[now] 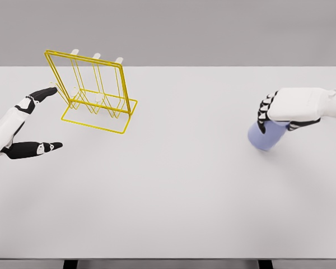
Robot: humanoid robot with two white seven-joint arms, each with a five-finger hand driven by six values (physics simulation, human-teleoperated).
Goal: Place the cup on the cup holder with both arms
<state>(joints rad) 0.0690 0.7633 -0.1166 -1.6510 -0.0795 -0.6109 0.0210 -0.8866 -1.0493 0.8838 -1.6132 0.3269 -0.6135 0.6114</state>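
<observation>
A pale blue cup [266, 137] sits at the right of the white table [173, 190]. My right hand [271, 115] lies over its top with black fingers [263, 116] curled around it, hiding the rim. A yellow wire cup holder [95, 92] with cream pegs stands at the back left. My left hand [36, 120] hovers just left of the holder, fingers spread, holding nothing.
The table's far edge runs just behind the holder. Dark table legs [70, 264] show under the near edge.
</observation>
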